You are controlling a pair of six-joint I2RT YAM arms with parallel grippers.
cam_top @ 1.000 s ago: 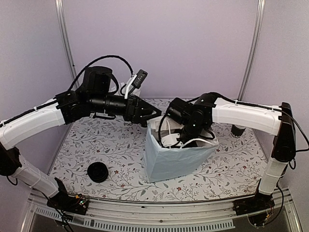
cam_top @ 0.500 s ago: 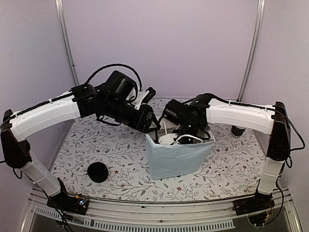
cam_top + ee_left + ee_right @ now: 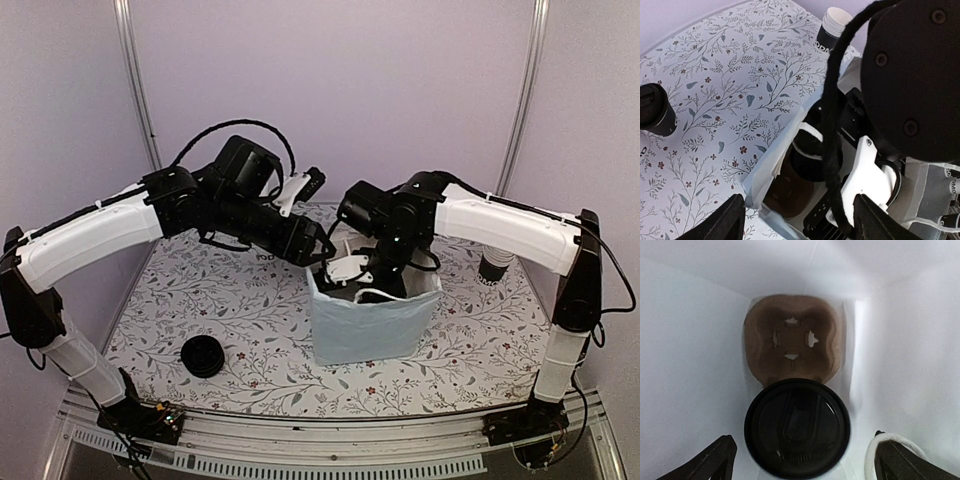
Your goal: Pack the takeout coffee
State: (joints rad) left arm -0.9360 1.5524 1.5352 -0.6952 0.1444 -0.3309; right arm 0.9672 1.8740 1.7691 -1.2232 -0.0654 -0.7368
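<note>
Takeout coffee sits in bag, lower centre of frame.
Right gripper wide, clear of it; left gripper wide by the rim. Only withdrawal seems left.

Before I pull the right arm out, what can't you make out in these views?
- Coffee cup base, right wrist view: its own lid hides whether it sits in the carrier.
- Bag interior, top view: the right arm covers it.
- Second lidded cup on the table, left wrist view: cut by the left edge.
</note>
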